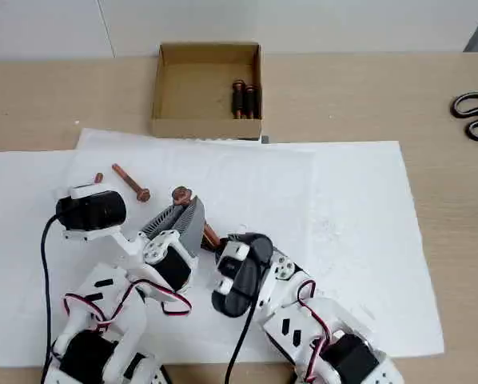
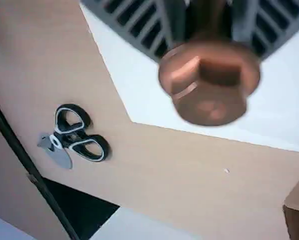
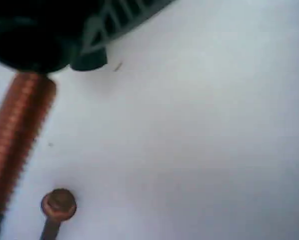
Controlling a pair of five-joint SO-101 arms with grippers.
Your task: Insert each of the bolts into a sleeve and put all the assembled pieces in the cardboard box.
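Insertion step: left claw (image 1: 183, 210) clamps a bolt (image 2: 209, 82), thread pointing 5 o'clock toward the right claw (image 1: 223, 254) (state unclear). Next probably needs straight alignment, then carriage to the box (image 1: 207, 126) at 12 o'clock.

My left gripper (image 1: 185, 206) is clamped on a bolt (image 1: 181, 194), jaws pointing away from my base. My right arm (image 1: 280, 294) lies low alongside, wrist angled toward the left gripper.
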